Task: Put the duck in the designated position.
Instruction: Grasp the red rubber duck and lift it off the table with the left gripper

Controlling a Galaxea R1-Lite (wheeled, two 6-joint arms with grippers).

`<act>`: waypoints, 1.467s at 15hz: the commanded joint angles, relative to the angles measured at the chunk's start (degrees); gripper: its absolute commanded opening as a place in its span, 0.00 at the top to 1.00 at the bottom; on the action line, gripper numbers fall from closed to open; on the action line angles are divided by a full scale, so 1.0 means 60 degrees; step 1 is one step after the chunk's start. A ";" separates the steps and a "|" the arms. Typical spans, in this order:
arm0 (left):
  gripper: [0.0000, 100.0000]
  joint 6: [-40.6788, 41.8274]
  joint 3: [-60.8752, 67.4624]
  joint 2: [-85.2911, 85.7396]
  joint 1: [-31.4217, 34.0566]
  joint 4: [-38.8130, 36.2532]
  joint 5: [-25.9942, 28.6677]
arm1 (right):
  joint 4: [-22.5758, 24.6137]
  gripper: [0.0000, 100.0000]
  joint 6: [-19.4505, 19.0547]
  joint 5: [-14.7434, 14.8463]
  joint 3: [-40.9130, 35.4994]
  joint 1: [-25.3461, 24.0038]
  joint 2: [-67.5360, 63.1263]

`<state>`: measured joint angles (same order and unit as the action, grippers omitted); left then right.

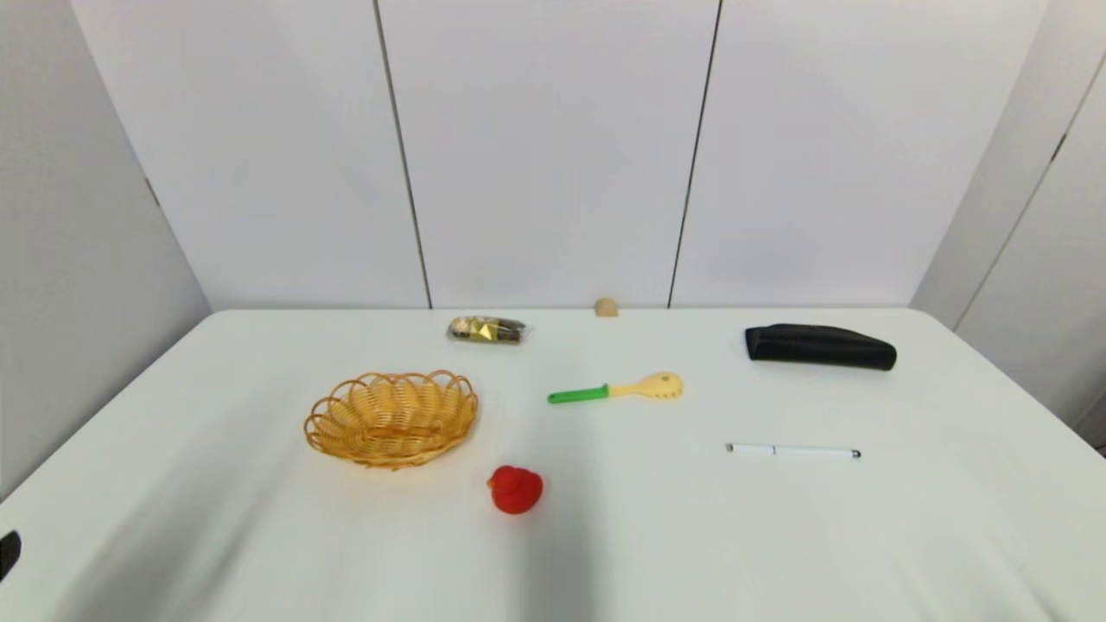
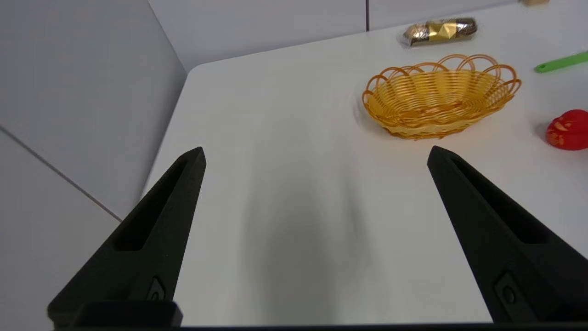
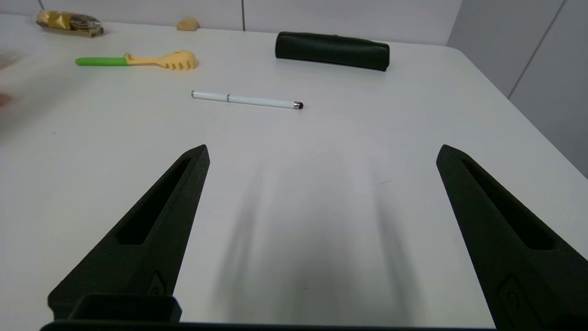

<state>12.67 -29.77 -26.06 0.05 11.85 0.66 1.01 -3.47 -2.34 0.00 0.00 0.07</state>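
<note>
Red duck (image 1: 516, 490) sits mid-table — just beside the wicker basket (image 1: 390, 419).

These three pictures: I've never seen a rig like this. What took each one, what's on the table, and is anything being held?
It is a two-armed robot at a white table. The wide picture comes from a camera on its head; the other two come from cameras on its wrists, looking out between two black fingers. The left pincer and the right pincer are both wide open over bare table and hold nothing.

On the table lie a red toy duck, a wicker basket beside it, a green-handled pasta spoon, a white pen, a black pouch, a wrapped sweets packet and a small tan lump at the far edge.
</note>
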 commanded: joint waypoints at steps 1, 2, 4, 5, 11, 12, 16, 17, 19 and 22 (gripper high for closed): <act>0.00 0.2357 -0.3959 -0.4943 -0.0140 0.2302 0.0784 | 0.0007 0.00 -0.0007 -0.0005 -0.0073 0.0000 -0.0012; 0.00 0.2503 -0.4501 -0.5646 -0.0243 0.2830 0.1370 | 0.0007 0.00 -0.0007 -0.0005 -0.0088 0.0000 -0.0012; 0.00 0.2664 -0.5410 -0.6906 -0.0902 0.3518 0.1985 | 0.0007 0.00 -0.0007 -0.0005 -0.0073 0.0000 -0.0012; 0.00 0.2796 -0.5849 -0.7448 -0.1239 0.3870 0.2044 | 0.0007 0.00 -0.0007 -0.0005 -0.0088 0.0000 -0.0012; 0.00 0.3763 -0.7827 -0.9909 -0.3026 0.4910 0.2058 | 0.0007 0.00 -0.0007 -0.0005 -0.0088 0.0000 -0.0012; 0.00 0.3778 -0.8017 -1.0129 -0.3319 0.4925 0.2073 | 0.0007 0.00 -0.0007 -0.0005 -0.0073 0.0000 -0.0012; 0.00 0.4510 -0.9423 -1.0949 -0.4168 0.6170 0.2073 | 0.0007 0.00 -0.0007 -0.0005 -0.0073 0.0000 -0.0012; 0.00 0.4774 -0.9789 -1.1183 -0.4300 0.6551 0.2088 | 0.0007 0.00 -0.0007 -0.0005 -0.0088 0.0000 -0.0012; 0.00 0.5155 -1.0141 -1.1579 -0.4652 0.6741 0.2088 | 0.0007 0.00 -0.0007 -0.0005 -0.0088 0.0000 -0.0012; 0.00 0.5535 -1.0551 -1.2253 -0.5413 0.6770 0.2073 | 0.0007 0.00 -0.0007 -0.0005 -0.0073 0.0000 -0.0012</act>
<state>44.86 -91.28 -95.70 -29.43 52.04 13.06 1.04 -3.46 -2.34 0.00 0.00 0.07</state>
